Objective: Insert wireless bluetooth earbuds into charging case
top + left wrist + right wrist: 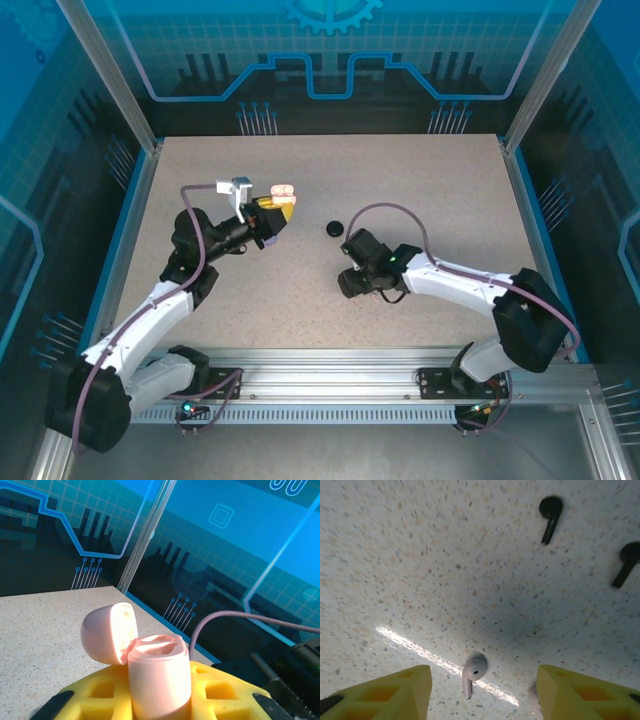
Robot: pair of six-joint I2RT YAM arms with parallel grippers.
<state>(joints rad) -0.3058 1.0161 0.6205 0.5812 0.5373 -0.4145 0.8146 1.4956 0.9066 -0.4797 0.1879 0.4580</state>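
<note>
Speckled, faintly shiny table [420, 555] — smooth pink plastic case [160, 680].

The charging case [159, 677] is pale pink, the pads [95, 700] yellow. The bench [420, 555] is beige with dark speckles, carrying black earbuds [549, 511] and a pale pink earbud [473, 672].

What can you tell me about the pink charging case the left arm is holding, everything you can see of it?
The pink charging case is a small, smooth, glossy pale pink shell, plastic by the look. Its rounded lid stands open, hinged at one side and tipped back, baring a hollowed top; whether earbuds sit inside cannot be told. The body stands upright, clamped between the yellow jaws of the left gripper, which hide its base.
</note>
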